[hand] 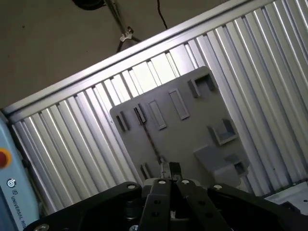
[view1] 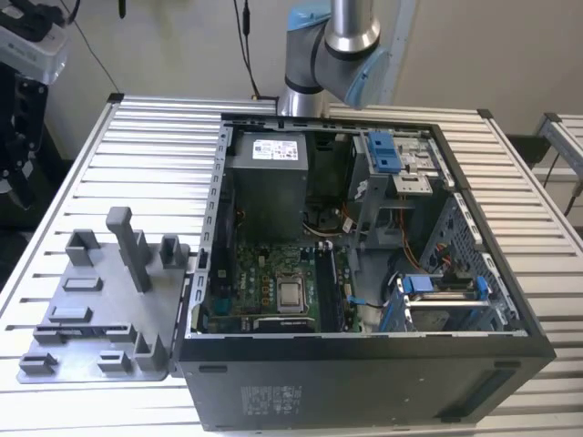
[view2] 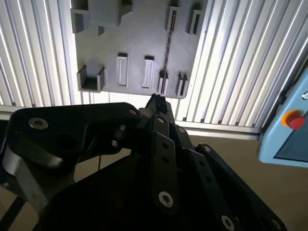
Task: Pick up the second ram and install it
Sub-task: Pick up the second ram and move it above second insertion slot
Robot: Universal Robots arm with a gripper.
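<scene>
The second ram (view2: 166, 54) is a thin dark stick standing on its edge in slots of the grey plastic fixture (view2: 134, 41); the first wrist view shows the ram (hand: 150, 139) the same way on the fixture (hand: 192, 130). My gripper (hand: 169, 168) hovers high above the fixture's edge, well apart from the ram, with its fingertips (view2: 156, 102) together and nothing between them. In the exterior view the gripper (view1: 16, 173) hangs at the far left, beyond the table's edge, and the fixture (view1: 100, 314) lies on the table left of the computer.
An open computer case (view1: 364, 273) with its motherboard (view1: 273, 282) stands on the slatted metal table (view1: 146, 155). Upright posts (view1: 127, 246) rise from the fixture. A blue and white pendant with a red button (view2: 288, 130) sits beside the table, over bare floor (hand: 57, 43).
</scene>
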